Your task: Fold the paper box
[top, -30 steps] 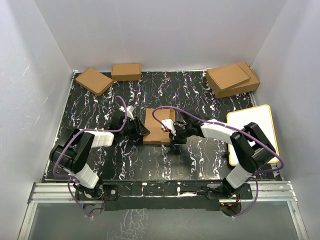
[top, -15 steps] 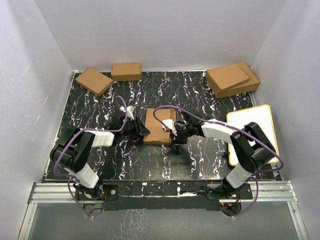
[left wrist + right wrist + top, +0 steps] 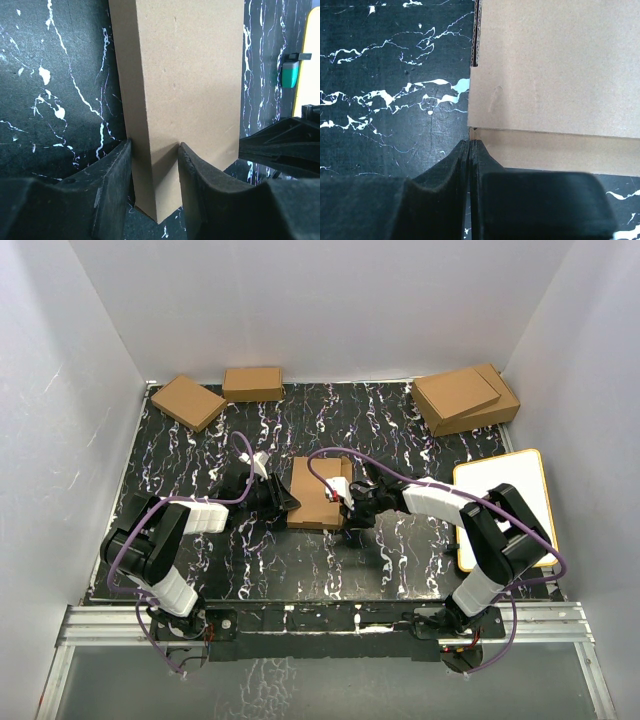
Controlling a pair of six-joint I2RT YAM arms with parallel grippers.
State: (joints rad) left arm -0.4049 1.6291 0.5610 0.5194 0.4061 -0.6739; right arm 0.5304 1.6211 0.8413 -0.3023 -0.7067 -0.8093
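The left fingers (image 3: 112, 185) are clamped on one edge of the paper box (image 3: 318, 493), apparently to steady it. The right fingers (image 3: 445, 190), pressed shut, are set against its opposite side, likely to push a flap home. The box is laid at the middle of the worktop (image 3: 380, 430).

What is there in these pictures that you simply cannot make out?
- Top view: the tips of the right pincer, too small and under its wrist.
- Left wrist view: the far end of the paper box, cut by the top edge.
- Right wrist view: whether the shut right pincer touches the paper box; its fingers hide the contact.
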